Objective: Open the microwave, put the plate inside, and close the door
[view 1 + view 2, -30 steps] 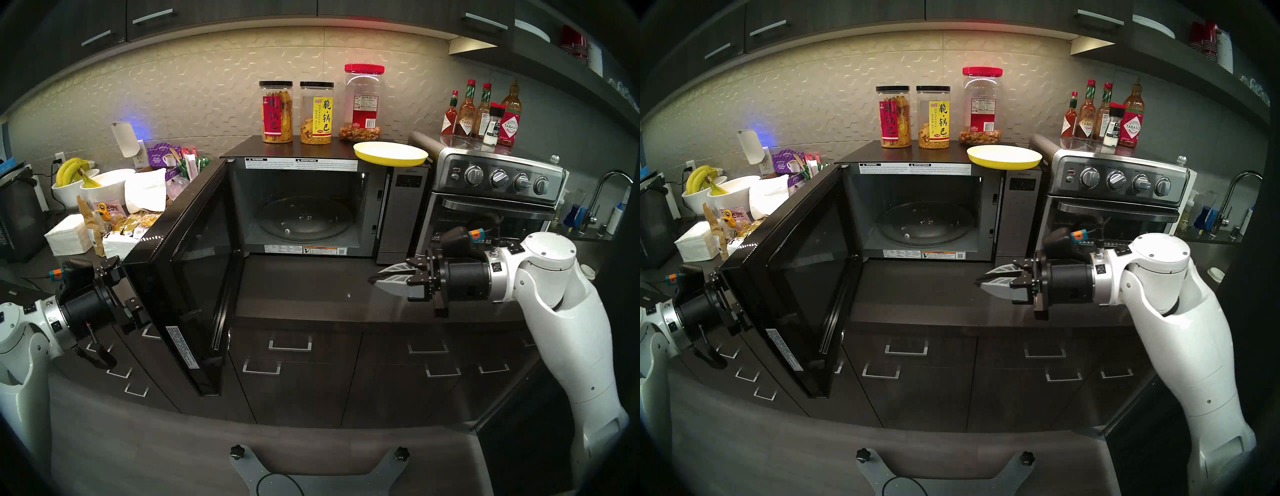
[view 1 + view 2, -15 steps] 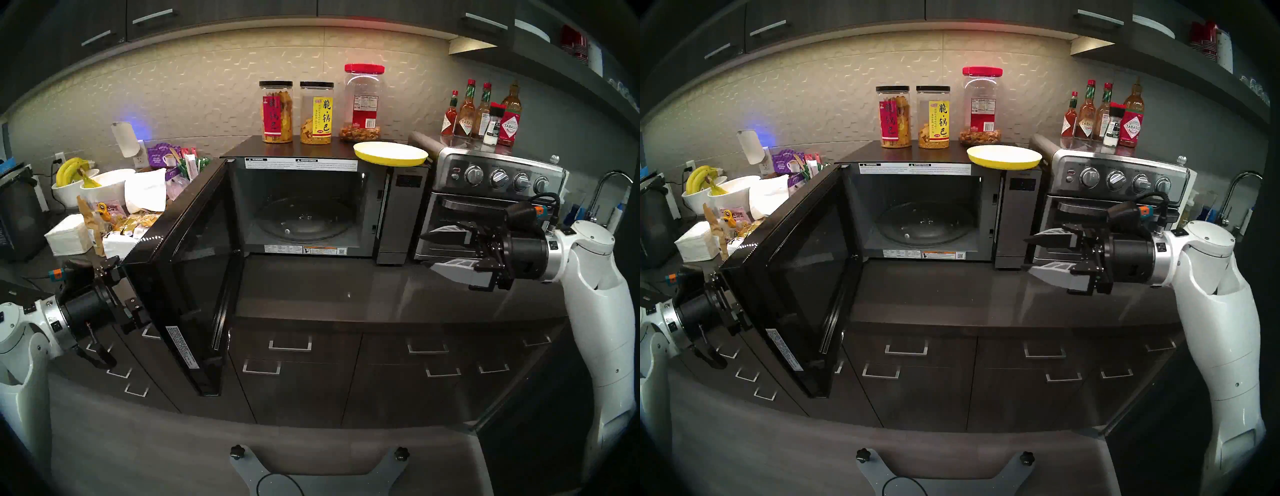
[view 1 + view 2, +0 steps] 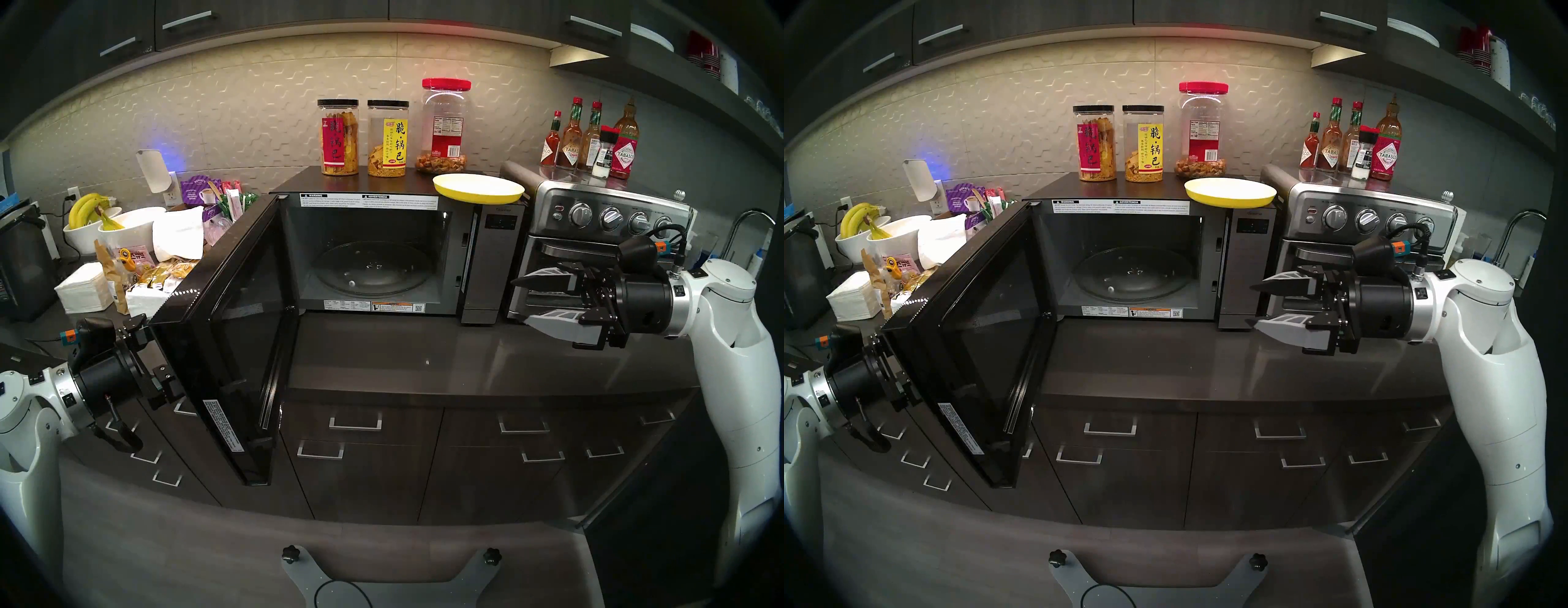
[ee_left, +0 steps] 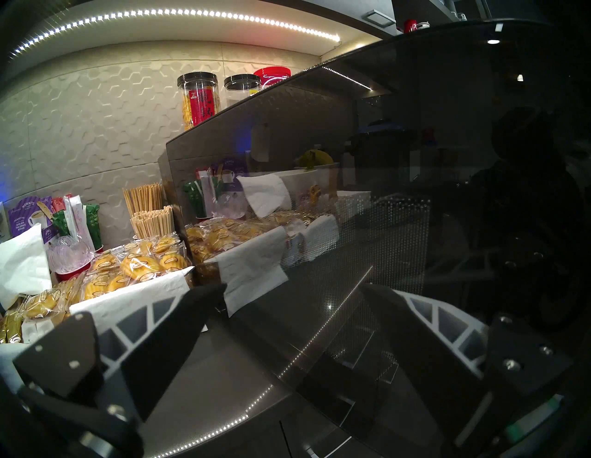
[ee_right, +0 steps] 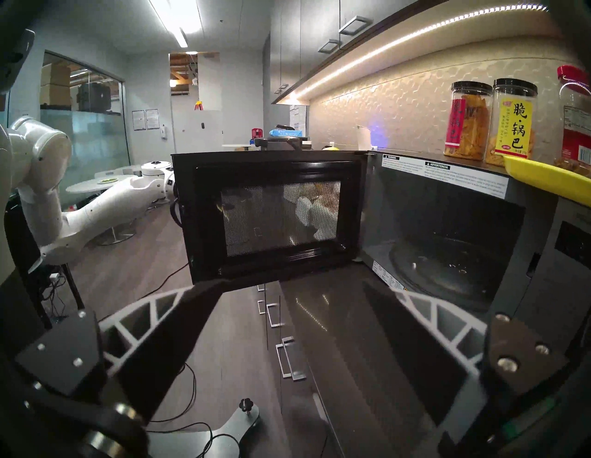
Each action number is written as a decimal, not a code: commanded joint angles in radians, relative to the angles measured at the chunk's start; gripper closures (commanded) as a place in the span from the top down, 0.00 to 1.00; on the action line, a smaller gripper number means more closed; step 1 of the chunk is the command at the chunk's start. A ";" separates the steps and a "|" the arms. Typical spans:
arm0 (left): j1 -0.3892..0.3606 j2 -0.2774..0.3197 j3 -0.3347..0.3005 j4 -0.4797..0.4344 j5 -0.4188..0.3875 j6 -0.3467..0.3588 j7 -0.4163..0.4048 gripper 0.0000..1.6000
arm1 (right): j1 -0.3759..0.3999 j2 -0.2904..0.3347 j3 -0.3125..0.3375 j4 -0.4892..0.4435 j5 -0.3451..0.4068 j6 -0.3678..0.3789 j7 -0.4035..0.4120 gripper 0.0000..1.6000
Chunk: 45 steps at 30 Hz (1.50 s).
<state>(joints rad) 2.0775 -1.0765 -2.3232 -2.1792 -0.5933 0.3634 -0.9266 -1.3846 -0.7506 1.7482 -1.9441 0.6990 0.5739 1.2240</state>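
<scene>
The yellow plate (image 3: 478,188) sits on top of the microwave (image 3: 382,254), at its right front corner, overhanging the control strip. The microwave's door (image 3: 220,339) stands swung wide open; strips above the cavity read WARNING and ADVERTENCIA. Right of the microwave, the right gripper (image 3: 519,301) hovers with fingers spread, empty. Left of the door, the left gripper (image 4: 294,294) is spread too, empty. Tabasco bottles (image 3: 623,148) stand beyond.
</scene>
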 commanded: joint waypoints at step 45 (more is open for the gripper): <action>-0.005 -0.001 -0.003 -0.007 0.003 0.001 -0.005 1.00 | 0.520 -0.115 -0.229 0.168 -0.077 0.121 -0.333 1.00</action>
<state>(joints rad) 2.0729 -1.0791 -2.3227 -2.1785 -0.5894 0.3648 -0.9298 -0.9802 -0.8423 1.5435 -1.8032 0.6423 0.6939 0.9116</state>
